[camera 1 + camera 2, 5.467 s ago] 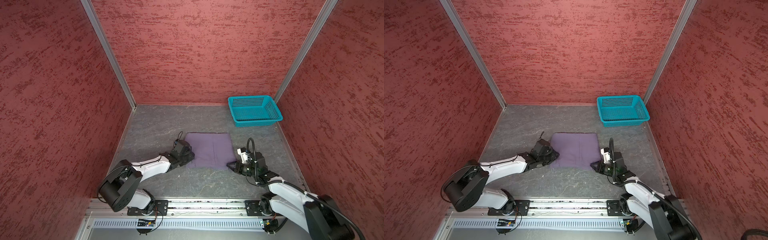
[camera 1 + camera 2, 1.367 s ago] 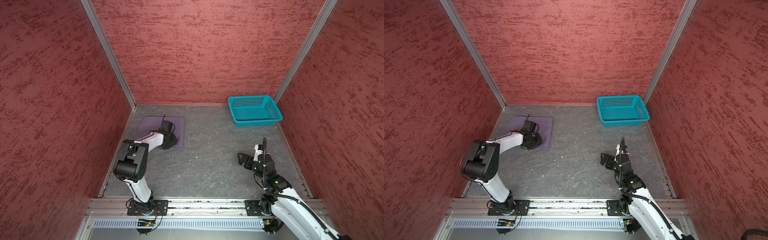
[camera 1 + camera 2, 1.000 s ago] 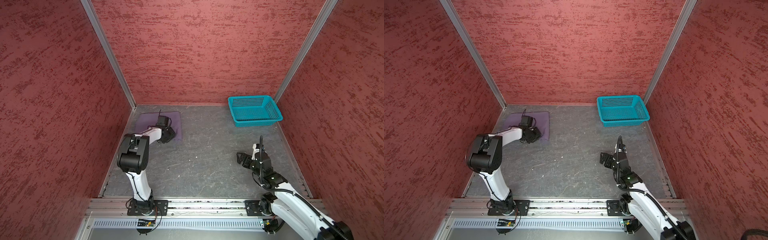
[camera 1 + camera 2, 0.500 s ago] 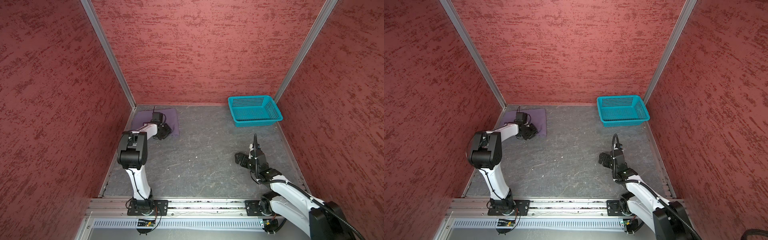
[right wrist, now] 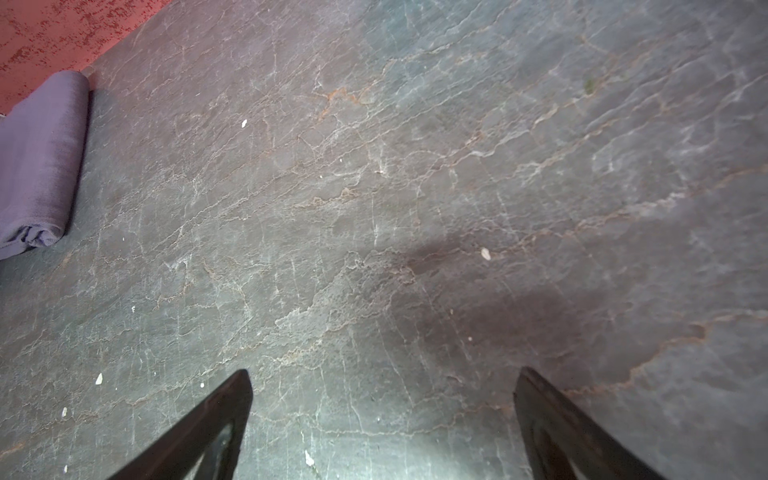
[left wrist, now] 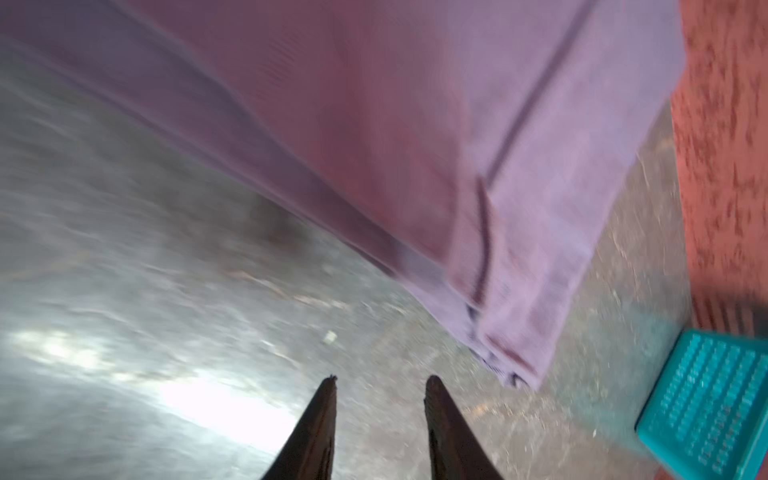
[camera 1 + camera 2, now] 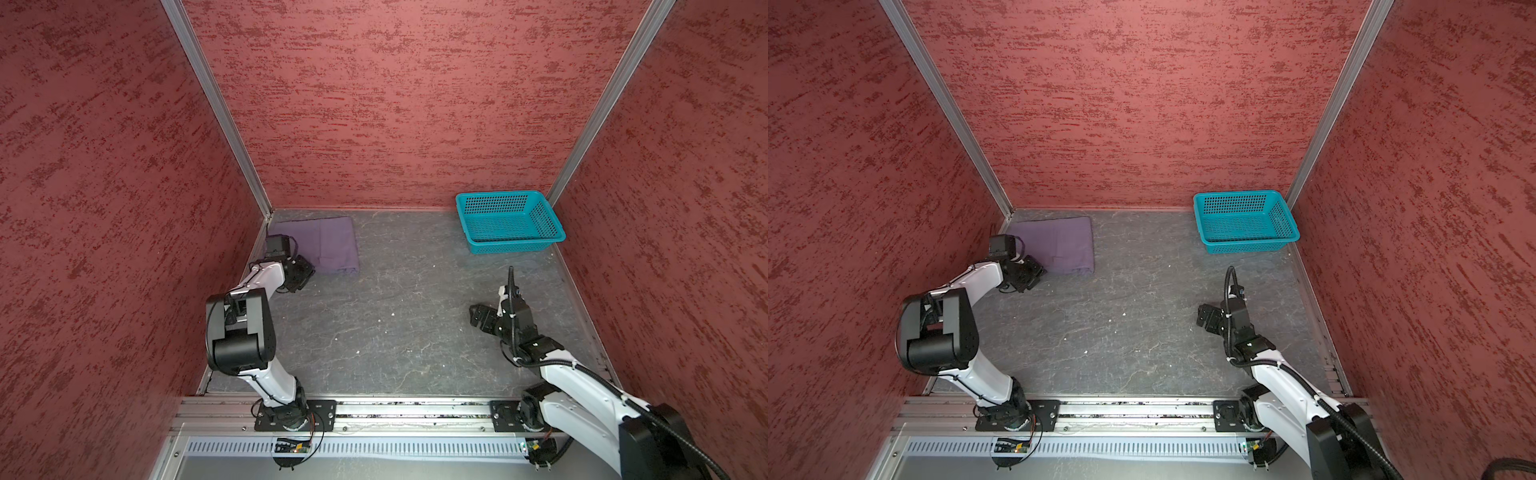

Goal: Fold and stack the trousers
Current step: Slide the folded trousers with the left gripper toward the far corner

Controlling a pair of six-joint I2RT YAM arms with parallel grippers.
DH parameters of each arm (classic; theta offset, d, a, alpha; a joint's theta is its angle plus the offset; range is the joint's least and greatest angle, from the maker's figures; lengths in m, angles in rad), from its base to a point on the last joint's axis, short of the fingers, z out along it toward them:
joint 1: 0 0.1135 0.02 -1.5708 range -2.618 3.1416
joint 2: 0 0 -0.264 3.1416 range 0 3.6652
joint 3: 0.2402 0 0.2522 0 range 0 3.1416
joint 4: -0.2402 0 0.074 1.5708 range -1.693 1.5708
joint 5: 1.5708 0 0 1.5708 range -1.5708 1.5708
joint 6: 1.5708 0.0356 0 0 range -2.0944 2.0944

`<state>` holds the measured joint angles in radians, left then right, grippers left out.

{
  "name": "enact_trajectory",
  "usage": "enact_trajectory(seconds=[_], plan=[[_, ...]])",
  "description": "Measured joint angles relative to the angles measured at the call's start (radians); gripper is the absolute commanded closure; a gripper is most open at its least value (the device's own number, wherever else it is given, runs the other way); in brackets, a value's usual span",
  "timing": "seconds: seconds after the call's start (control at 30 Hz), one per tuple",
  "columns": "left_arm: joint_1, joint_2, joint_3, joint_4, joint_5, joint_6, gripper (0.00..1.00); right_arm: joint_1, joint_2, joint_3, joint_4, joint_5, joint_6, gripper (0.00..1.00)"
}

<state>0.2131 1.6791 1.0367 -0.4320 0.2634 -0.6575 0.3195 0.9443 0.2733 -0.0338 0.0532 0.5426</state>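
At the far left corner of the table (image 7: pixel 395 332): trousers (image 7: pixel 328 243), muted purple, folded into a flat rectangle, with the edges close to the back and left red walls (image 7: pixel 374 104). A seam line runs across the top layer. The layered ends of the fold show at the near right corner in the left wrist view, which is blurred.

Left hand (image 7: pixel 305 274): low over the table, just beside the near edge of the trousers. In the left wrist view its fingertips (image 6: pixel 328 386) stand a little apart over bare table, with nothing between them and the cloth ahead of them.

Right hand (image 7: pixel 478 316): on the right side of the table, well apart from the trousers. Its fingers (image 5: pixel 232 399) are spread wide over bare table and hold nothing.

Teal perforated basket (image 7: pixel 509 245): at the far right corner, upright. No cloth is seen inside it.

Table surface: dark grey, stone-patterned, with a few small pale specks.
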Motion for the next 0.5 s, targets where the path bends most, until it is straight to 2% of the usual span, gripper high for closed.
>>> enact_trajectory(seconds=[0.17, 0.5], plan=[[0.045, 0.092, 0.044, 0.004, 0.005, 0.000, 0.64, 0.000, 0.002, 0.000, 0.000, 0.000, 0.000, 0.01], [0.071, 0.234, 0.171, 0.004, -0.009, -0.032, 0.64, 0.000, 0.045, 0.001, 0.000, 0.001, 0.000, 0.01]])
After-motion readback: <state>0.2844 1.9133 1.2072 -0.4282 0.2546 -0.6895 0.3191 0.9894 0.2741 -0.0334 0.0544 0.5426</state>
